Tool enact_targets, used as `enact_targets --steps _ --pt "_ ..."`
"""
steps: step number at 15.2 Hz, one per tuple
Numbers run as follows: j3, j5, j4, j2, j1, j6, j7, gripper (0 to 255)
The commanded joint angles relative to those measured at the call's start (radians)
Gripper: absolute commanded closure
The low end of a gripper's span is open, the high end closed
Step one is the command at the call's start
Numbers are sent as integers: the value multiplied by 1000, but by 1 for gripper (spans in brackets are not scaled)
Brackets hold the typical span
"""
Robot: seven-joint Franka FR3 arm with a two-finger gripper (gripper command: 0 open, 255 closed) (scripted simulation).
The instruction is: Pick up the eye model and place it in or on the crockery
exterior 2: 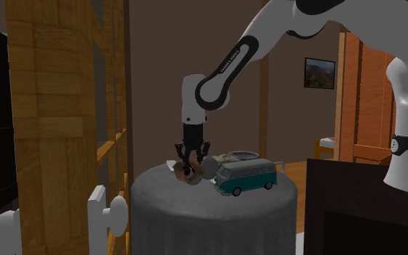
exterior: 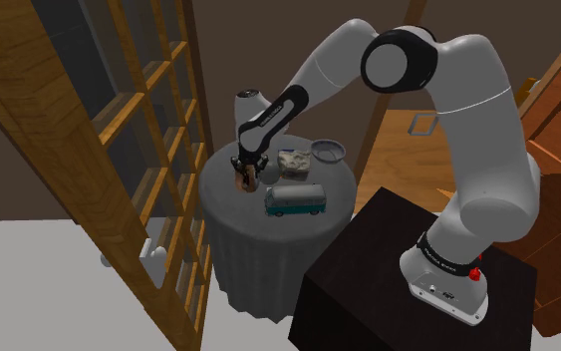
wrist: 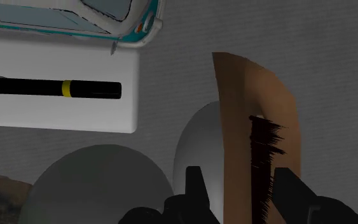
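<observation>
The eye model is a white ball with a brown skin-like lid and black lashes. My gripper points straight down and is shut on it, the black fingers clasping the lid from both sides. It sits low over the round grey table, near the edge on the shoulder view's left; whether it touches the top I cannot tell. The crockery, a shallow grey bowl, stands at the table's far side, beyond a teal toy van.
A teal and white toy van is parked right beside the gripper. A crumpled pale object lies between van and bowl. A wooden lattice frame rises close to the table. The dark stand is at lower right.
</observation>
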Motion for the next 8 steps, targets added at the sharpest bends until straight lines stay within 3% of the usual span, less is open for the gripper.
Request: enact_targets --steps 1,8 --pt "3 3 -9 -21 -1 -13 -2 255" --pt "12 13 -21 -92 -8 -71 -9 255"
